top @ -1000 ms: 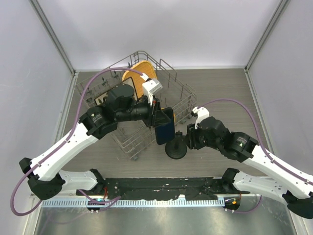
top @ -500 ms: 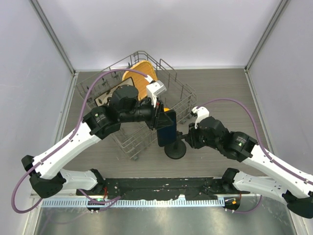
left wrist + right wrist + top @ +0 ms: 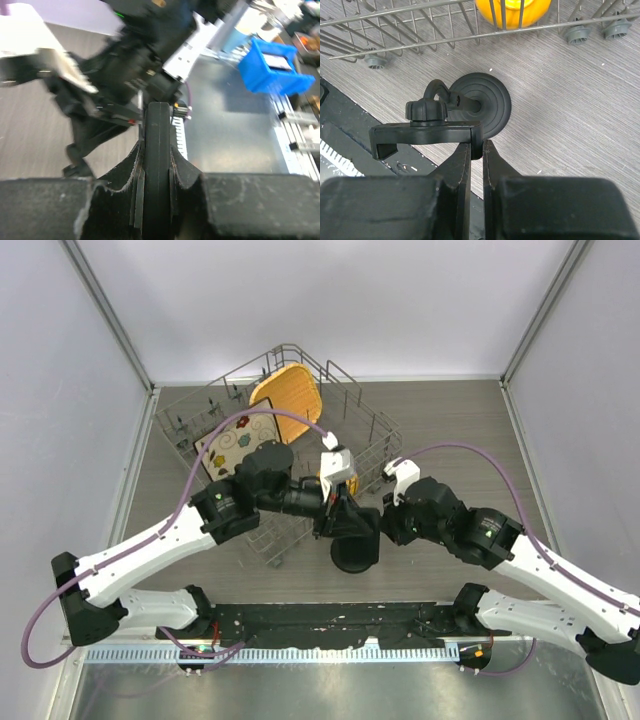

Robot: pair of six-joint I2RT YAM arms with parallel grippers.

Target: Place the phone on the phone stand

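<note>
As it shifted rightward, phone (image 3: 358, 523) now overhangs stand (image 3: 352, 559).

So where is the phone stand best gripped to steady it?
Grip the phone stand at the end of its holder head, from the right arm's side, as the right gripper does: that thin flat bar fits between the fingers and leaves the cradle open.

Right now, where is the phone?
The phone is mid-table in the top view, pinched in the left pincer, just over the phone stand, beside the wire rack.
</note>
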